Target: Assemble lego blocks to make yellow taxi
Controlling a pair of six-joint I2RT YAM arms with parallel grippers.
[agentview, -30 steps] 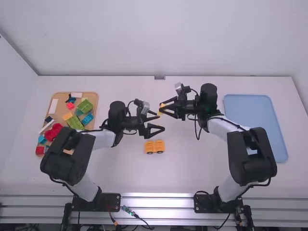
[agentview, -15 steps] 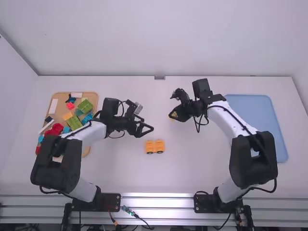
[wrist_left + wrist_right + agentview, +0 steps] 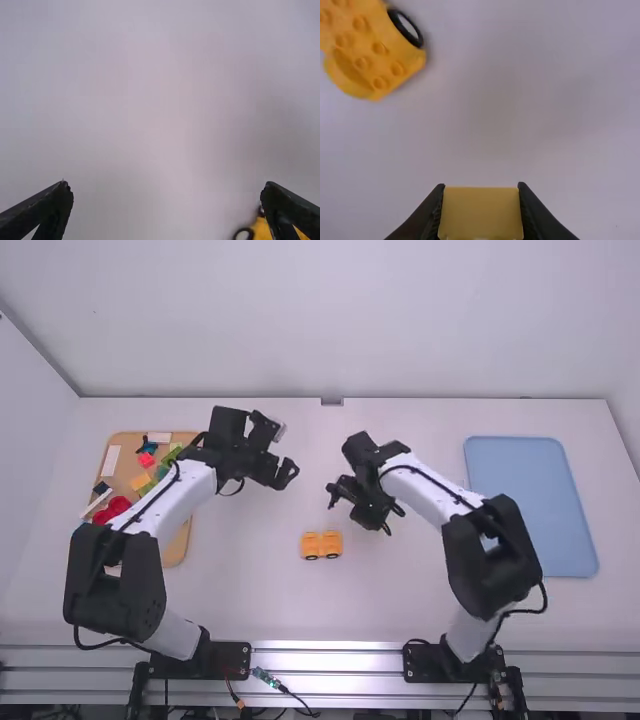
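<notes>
In the high view the yellow wheeled base (image 3: 321, 545) stands on the table between the arms. My left gripper (image 3: 287, 474) is up and left of it, over bare table. Just right of the base and a bit farther from the camera is my right gripper (image 3: 362, 508). The right wrist view has my right gripper (image 3: 481, 212) shut on a yellow block (image 3: 481, 212), with the studded base (image 3: 375, 47) apart from it. In the left wrist view my left gripper (image 3: 167, 192) is open, nothing between its fingers; part of the base (image 3: 262, 230) lies behind one finger.
At the left, a tan tray (image 3: 176, 548) holds loose bricks in several colours, partly under the left arm. A light blue tray (image 3: 530, 505) lies at the right. The white wall rises behind the table's far edge.
The left arm has drawn back left and away from the camera. My right gripper has swung down toward the wheeled base, carrying the yellow block. The base has hardly moved.
</notes>
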